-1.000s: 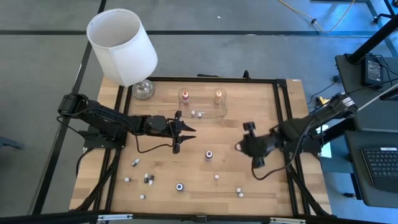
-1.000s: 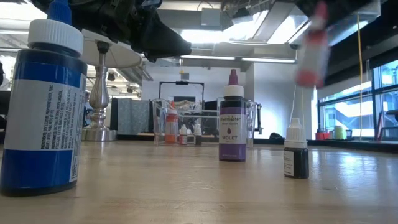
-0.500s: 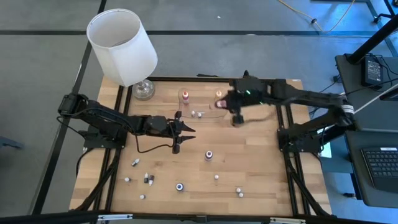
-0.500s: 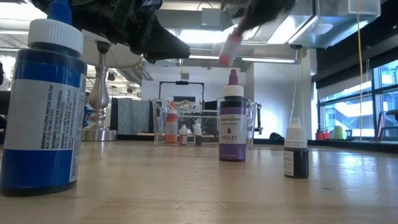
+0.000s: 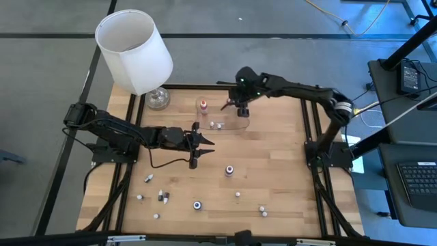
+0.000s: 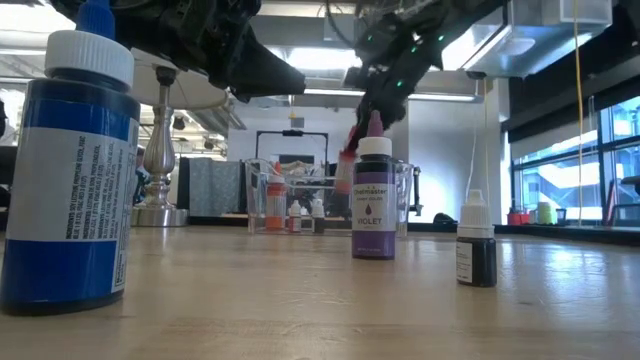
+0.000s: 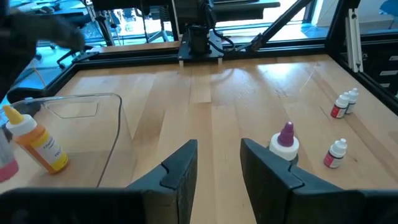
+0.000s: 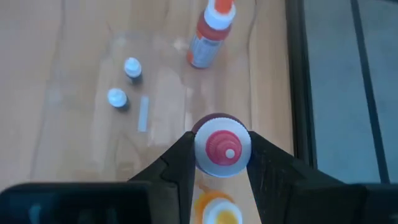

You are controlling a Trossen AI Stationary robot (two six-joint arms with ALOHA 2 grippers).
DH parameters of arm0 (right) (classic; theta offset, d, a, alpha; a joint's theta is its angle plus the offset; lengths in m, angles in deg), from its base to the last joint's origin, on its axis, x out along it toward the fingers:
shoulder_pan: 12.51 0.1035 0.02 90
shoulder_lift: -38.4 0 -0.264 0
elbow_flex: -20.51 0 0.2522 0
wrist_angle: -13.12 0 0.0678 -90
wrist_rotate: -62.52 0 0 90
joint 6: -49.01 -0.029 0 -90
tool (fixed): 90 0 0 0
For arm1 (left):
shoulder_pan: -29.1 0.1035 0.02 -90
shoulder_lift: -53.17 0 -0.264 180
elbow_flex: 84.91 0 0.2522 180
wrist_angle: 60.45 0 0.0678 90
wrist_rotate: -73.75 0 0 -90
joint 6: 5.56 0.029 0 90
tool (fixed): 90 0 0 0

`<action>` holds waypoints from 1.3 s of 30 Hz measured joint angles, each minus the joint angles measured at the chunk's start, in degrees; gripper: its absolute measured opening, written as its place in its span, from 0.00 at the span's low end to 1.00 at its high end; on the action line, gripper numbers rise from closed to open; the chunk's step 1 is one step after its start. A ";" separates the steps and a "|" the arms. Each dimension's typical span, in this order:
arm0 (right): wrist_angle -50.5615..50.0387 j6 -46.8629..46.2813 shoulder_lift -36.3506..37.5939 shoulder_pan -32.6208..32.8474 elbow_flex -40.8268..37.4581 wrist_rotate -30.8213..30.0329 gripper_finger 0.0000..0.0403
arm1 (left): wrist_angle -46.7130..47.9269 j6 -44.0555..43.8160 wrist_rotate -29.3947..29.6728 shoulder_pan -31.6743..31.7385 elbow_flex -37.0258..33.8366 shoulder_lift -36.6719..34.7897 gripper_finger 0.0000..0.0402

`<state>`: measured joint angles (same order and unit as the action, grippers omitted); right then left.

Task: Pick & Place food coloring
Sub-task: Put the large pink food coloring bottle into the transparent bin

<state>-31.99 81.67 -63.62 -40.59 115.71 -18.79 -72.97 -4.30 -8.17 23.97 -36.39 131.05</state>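
The right gripper (image 8: 221, 163) hung over the shallow clear plastic tray (image 5: 242, 124) near the far edge of the wooden tabletop (image 5: 273, 171), its fingers closed on a small pink-red food coloring bottle with a ribbed cap (image 8: 222, 151), held upright above the tray's right end. Inside the tray stood a red-orange bottle with a white collar (image 5: 203, 104), two tiny whitish bottles (image 5: 216, 125) and an orange bottle (image 8: 213, 210) directly under the held one. The left gripper (image 5: 194, 145) waited over the tabletop's left-centre, its fingers a little apart and holding nothing. Farther toward the near edge stood a purple violet bottle (image 6: 374, 200), a blue bottle (image 5: 197, 204) and several scattered small whitish bottles (image 5: 263, 210). A white-shaded lamp with a glass base (image 5: 134, 51) occupied the far left corner.
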 joint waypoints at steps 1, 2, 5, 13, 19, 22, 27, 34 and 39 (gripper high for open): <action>-0.21 0.39 -0.97 -0.18 0.61 -0.02 0.30 | 0.02 0.00 0.00 0.00 0.00 -0.01 0.29; -0.37 0.64 -1.85 -0.30 1.08 -0.01 0.30 | 0.08 0.00 0.00 0.00 0.00 0.00 0.30; -0.34 0.83 -3.98 -0.41 1.64 -0.02 0.30 | 0.93 -0.15 0.00 0.00 0.00 0.00 0.30; -1.76 2.18 -6.53 -0.57 1.64 -6.75 0.30 | 2.58 -1.91 0.00 0.00 0.00 0.00 0.29; -1.76 1.99 -6.51 -0.58 1.64 -6.74 0.35 | 2.58 -1.99 0.00 -0.01 0.00 0.00 0.30; -1.55 2.01 -6.47 -0.58 1.64 -6.76 0.48 | 2.58 -1.99 0.00 -0.02 0.00 0.00 0.29; -1.58 1.99 -6.47 -0.58 1.64 -7.60 0.61 | 2.56 -1.99 0.00 -0.02 0.00 0.00 0.30; -0.79 0.60 -6.45 -0.58 1.64 -13.83 0.64 | 2.58 -1.99 0.00 -0.02 0.00 0.00 0.29; -0.96 0.65 -6.45 -0.06 1.64 -12.83 0.65 | 2.58 -2.01 0.00 -0.02 0.00 0.00 0.29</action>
<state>-32.96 82.32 -70.06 -40.65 117.36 -31.62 -70.39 -6.31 -8.18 23.95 -36.39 131.05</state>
